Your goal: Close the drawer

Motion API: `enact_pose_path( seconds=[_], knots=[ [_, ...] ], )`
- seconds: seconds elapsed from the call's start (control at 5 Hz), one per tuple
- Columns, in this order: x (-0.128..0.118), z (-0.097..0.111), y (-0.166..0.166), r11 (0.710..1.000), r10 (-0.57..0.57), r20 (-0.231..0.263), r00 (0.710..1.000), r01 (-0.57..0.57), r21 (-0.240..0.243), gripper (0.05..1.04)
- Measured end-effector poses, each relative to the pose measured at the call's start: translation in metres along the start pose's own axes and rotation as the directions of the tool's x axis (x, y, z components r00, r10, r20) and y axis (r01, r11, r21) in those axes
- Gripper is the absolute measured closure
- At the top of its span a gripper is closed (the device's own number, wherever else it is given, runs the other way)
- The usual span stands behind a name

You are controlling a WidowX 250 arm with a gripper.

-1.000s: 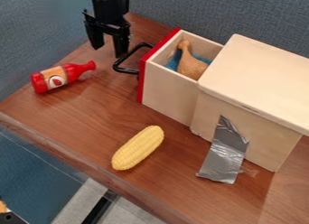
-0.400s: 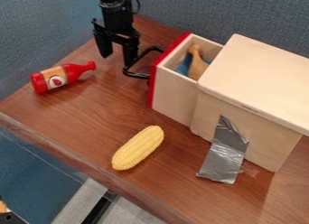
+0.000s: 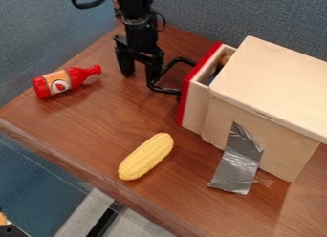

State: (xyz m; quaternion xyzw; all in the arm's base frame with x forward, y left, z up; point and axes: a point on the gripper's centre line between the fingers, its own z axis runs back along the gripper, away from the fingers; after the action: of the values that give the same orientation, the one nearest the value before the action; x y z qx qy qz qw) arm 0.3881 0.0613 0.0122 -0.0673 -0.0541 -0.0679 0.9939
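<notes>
Hand [image 3: 140, 77] spread wide at the black handle [image 3: 167, 91], I could skew and jam the part-open drawer [image 3: 195, 108] if my push lands off-centre.

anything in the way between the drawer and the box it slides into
Nothing visible stands between the drawer and the box. The corn and bottle lie on the table, outside its path.

Drawer [image 3: 195, 107], pale wood w/ red front & black handle, upright, partly open, upper ctr of frame.
</notes>
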Motion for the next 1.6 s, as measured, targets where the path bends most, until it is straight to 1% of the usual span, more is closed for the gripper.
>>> enact_pose_path(
  seconds=[0.2, 0.4, 0.8, 1.0, 1.2, 1.4, 1.6],
  knots=[
    [0.001, 0.001, -0.022, 0.999, -0.040, 0.006, 0.999, 0.040, -0.007, 0.084],
    [0.000, 0.004, -0.038, 0.997, -0.074, 0.019, 0.997, 0.074, -0.002, 0.083],
    [-0.002, 0.003, -0.045, 0.996, -0.084, 0.018, 0.996, 0.084, -0.009, 0.084],
    [-0.005, 0.008, -0.040, 0.998, -0.040, 0.017, 0.999, 0.041, -0.053, 0.083],
    [-0.007, 0.043, -0.009, 0.995, 0.061, 0.102, 0.993, -0.053, -0.081, 0.083],
    [-0.025, 0.078, 0.034, 0.976, 0.206, 0.160, 0.965, -0.190, -0.108, 0.083],
    [-0.041, 0.108, 0.041, 0.970, 0.241, 0.168, 0.956, -0.229, -0.088, 0.084]
  ],
)
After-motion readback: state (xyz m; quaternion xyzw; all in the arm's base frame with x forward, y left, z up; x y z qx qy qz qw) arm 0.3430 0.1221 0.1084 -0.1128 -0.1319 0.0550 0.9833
